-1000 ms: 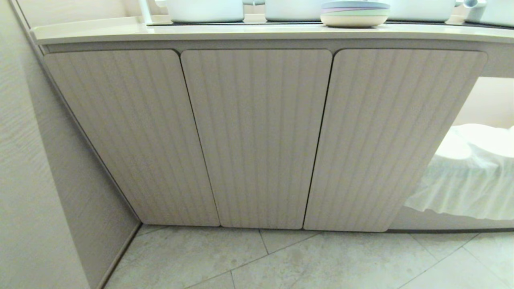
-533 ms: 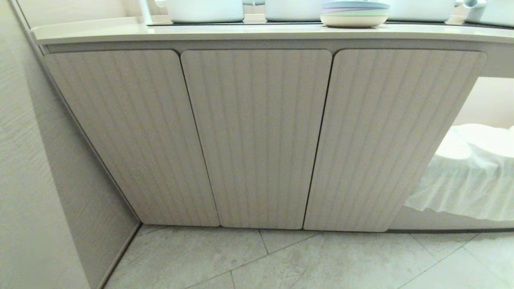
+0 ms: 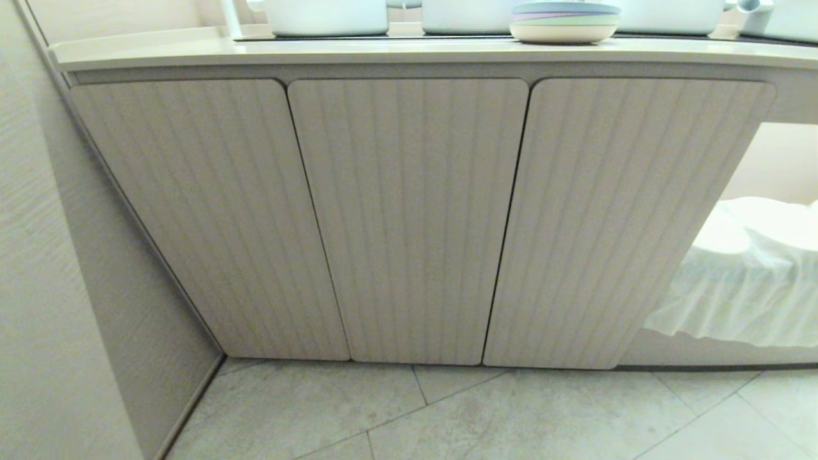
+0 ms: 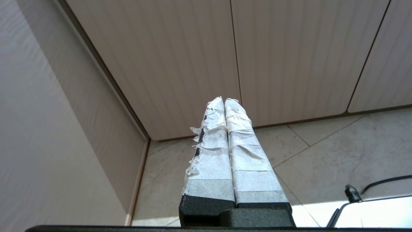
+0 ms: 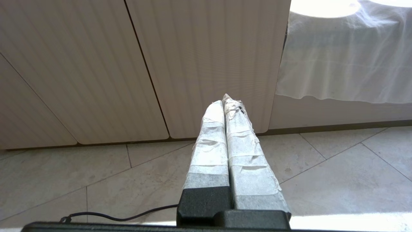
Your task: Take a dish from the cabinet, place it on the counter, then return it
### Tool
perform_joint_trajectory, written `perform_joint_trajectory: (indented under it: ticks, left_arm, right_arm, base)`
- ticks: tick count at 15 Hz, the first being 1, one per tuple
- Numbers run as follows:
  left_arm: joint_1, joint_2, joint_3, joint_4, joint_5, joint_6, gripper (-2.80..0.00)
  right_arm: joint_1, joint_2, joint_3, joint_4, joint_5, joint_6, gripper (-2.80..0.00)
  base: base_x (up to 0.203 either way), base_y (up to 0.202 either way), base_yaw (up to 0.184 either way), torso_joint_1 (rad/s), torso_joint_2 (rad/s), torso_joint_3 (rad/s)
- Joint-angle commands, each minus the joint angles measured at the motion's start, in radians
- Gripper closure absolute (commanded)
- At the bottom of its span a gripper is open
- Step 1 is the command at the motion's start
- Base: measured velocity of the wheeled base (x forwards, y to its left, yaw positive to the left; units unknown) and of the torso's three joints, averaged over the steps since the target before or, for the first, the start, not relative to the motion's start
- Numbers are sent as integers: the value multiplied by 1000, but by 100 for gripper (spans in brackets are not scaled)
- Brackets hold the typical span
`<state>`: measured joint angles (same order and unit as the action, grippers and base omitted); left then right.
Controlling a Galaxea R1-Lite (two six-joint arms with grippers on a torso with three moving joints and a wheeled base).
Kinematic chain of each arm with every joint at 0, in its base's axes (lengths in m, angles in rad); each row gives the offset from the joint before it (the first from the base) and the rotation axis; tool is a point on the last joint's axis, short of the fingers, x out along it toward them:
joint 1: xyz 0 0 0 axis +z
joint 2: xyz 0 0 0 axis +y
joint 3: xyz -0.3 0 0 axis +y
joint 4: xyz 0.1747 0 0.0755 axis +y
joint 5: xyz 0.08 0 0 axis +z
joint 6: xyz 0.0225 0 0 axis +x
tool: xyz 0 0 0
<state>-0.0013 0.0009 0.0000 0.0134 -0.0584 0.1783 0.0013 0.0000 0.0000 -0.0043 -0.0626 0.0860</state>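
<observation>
Tiled floor [image 3: 511,415], cabinet [image 3: 409,217] doors closed

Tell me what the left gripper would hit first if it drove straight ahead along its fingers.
Probably the pale beige fluted cabinet door, near its lower part; the shut left gripper points at it, though depth is unclear.

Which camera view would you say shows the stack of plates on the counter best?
The head view: the stack of plates sits at the counter's front edge. Neither wrist view shows it, only cabinet doors and floor.

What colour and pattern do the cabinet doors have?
The cabinet doors are pale beige with fine vertical fluting. The head view shows it best.
</observation>
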Motion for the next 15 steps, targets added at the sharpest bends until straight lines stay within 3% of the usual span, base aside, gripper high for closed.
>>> perform_joint_trajectory:
  ticks: [1, 15]
  left_arm:
    - [0, -1, 0, 0, 0, -2, 0]
    - [0, -1, 0, 0, 0, -2, 0]
  right_arm:
    - [0, 0, 0, -2, 0, 0, 0]
    - [0, 0, 0, -1, 0, 0, 0]
  base:
    - [0, 0, 0, 0, 0, 0]
    - [0, 0, 0, 0, 0, 0]
